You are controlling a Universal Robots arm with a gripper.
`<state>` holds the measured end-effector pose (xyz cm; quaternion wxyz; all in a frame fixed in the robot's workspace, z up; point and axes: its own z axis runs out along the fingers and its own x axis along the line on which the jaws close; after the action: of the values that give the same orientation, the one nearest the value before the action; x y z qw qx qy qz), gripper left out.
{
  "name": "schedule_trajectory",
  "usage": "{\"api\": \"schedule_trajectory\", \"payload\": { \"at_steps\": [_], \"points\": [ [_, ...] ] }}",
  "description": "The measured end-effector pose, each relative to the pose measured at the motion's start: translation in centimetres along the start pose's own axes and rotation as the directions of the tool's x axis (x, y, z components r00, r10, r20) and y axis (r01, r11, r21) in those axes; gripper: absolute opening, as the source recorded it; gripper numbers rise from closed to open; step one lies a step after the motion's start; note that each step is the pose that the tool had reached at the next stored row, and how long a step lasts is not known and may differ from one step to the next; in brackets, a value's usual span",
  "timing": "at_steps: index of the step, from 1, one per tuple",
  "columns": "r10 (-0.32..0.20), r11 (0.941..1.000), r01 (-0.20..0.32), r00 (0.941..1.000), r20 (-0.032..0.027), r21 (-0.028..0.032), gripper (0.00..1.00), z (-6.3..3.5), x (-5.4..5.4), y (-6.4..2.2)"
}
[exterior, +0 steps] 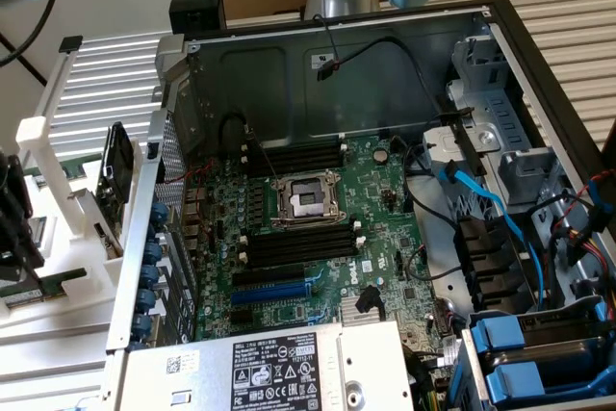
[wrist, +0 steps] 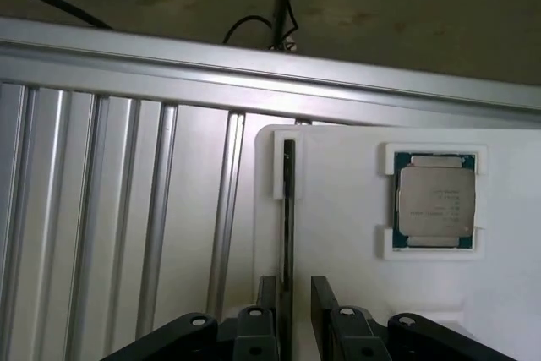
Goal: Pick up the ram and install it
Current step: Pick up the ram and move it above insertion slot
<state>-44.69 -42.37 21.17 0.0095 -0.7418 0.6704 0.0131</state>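
Now the gripper (wrist: 294,283) straddles the ram (wrist: 288,200), jaws parted, nothing clamped.
Open computer case (exterior: 404,55) fills most of the exterior view, its motherboard (exterior: 385,228) exposed, with the black memory slots (exterior: 294,245) bare. Ribbed aluminium table (wrist: 101,209) carries a white holder (wrist: 338,209) outside the case, at the exterior view's left. Processor chip (wrist: 435,202) sits in its own recess of the holder. Ram stands on edge in a narrow slot beside it, between the two fingers (wrist: 325,310), a gap on one side.
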Motion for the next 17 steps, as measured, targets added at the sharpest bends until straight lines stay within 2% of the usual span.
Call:
{"api": "schedule_trajectory", "payload": {
  "at_steps": [3, 17],
  "points": [
    [-0.003, 1.0000, 0.003, 1.0000, -0.0002, -0.0027, 0.31, 0.23, 0.06, -0.52],
    [-0.004, 1.0000, 0.004, 1.0000, -0.0022, -0.0027, 0.31, 0.65, 0.08, -0.56]
  ]
}}
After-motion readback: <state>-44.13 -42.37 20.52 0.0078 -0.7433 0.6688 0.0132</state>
